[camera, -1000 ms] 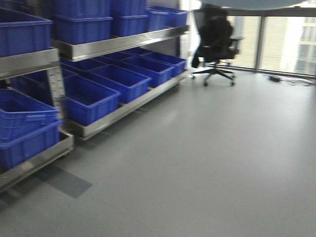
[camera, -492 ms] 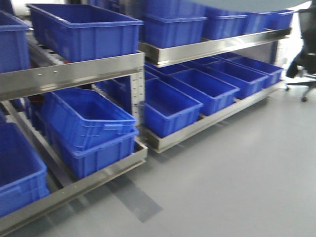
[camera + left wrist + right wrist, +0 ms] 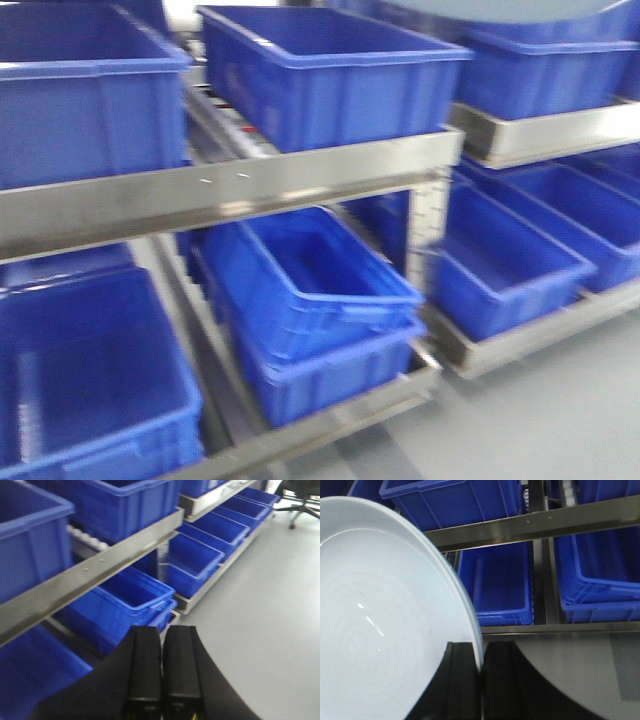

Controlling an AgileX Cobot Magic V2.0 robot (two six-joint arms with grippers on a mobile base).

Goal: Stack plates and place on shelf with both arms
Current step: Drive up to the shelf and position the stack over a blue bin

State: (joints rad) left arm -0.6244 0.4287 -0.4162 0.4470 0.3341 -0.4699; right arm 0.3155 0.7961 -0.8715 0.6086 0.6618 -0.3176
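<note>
A glossy pale bluish-white plate [image 3: 380,615] fills the left of the right wrist view. My right gripper [image 3: 481,647] is shut on its rim, one finger on each face. I cannot tell whether a second plate lies against it. A pale curved edge of the plate [image 3: 500,8] shows at the top of the front view. The shelf rail [image 3: 230,195] of brushed steel runs across the front view, and the shelf [image 3: 100,567] also crosses the left wrist view. My left gripper [image 3: 162,629] is shut with nothing between its fingers, hanging in front of the racks.
Big blue crates [image 3: 320,75] stand on the upper level, and stacked crates [image 3: 310,300] fill the lower one. A second rack [image 3: 540,130] adjoins on the right. Grey floor [image 3: 270,620] stretches to the right, with an office chair [image 3: 300,500] far off.
The front view has swung left and closer to the racks. The chair and most of the open floor have slid out of it, and crates and steel rails now fill it.
</note>
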